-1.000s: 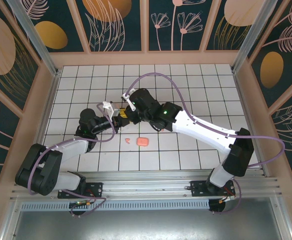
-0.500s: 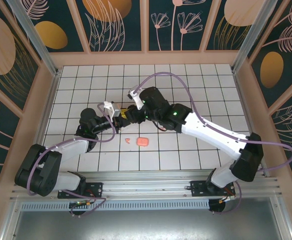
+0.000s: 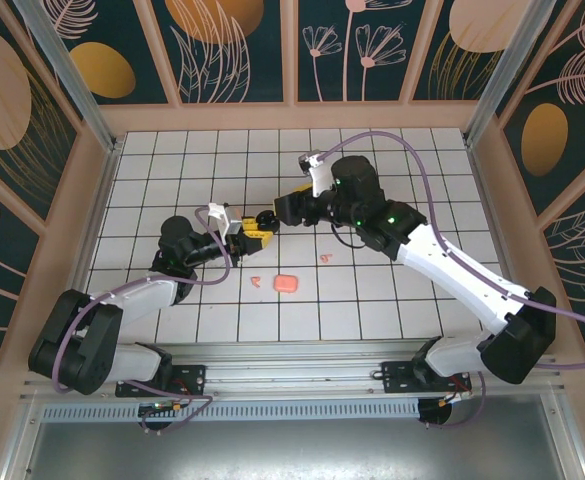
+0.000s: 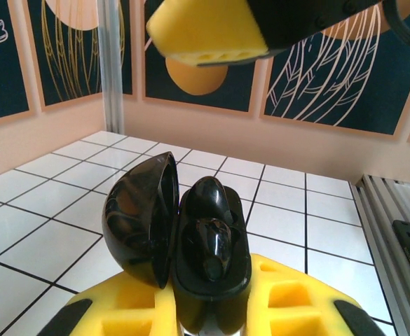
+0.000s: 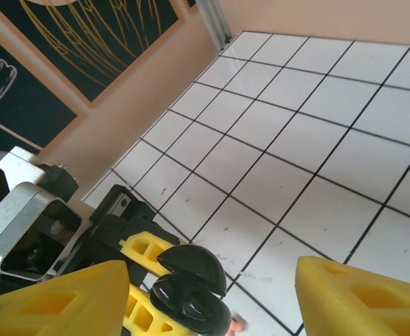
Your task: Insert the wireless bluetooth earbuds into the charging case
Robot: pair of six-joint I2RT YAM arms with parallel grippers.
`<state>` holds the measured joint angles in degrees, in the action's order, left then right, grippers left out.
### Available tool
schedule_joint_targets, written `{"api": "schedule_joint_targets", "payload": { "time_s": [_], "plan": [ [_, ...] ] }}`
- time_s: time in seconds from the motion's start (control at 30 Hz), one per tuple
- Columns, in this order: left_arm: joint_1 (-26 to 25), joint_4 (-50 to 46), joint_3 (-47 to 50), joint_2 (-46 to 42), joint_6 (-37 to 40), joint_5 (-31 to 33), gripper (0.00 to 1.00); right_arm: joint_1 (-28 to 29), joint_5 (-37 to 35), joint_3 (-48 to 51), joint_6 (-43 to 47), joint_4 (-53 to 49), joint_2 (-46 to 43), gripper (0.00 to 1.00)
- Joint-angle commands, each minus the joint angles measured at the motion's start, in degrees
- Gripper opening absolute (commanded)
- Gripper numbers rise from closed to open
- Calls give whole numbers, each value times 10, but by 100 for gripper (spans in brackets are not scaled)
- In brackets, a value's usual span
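Grips open black case (image 4: 208, 245), lower centre, in tightly closed left gripper (image 3: 246, 228); holds right gripper (image 5: 212, 273) spread, empty, near it.

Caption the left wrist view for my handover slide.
Left gripper shut on the open black charging case, two black earbuds seated inside, above the white tiled table.

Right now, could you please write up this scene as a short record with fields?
left fingers: shut on the glossy black clamshell charging case, lid open, held above the white tiled table
in case: two small black earbuds seated
right fingers: open, holding nothing, close to the case
on table: small pink rounded case; tiny pink earbud on its left; second pink earbud beyond it to the right
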<state>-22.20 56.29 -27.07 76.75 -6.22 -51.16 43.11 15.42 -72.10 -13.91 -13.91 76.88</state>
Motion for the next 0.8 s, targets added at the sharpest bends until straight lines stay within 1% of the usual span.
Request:
{"api": "schedule_joint_targets", "payload": {
  "time_s": [0.0,0.13,0.3,0.4,0.5,0.77],
  "plan": [
    [-4,2,-20,-13,-3,-30,9,-28,96,15,-31,22,7,67],
    [-9,2,-29,-9,-12,-45,9,-49,187,18,-52,55,29,70],
    [-12,-2,-37,-4,-16,-54,10,-51,257,1,-61,66,70,69],
    [-12,-6,-37,-4,-14,-50,10,-51,282,2,-67,82,78,68],
    [-12,-14,-38,-1,-11,-45,10,-51,300,5,-70,87,76,64],
    [-12,-45,-52,18,-2,-32,10,-54,324,52,-109,157,20,51]
  ]
}}
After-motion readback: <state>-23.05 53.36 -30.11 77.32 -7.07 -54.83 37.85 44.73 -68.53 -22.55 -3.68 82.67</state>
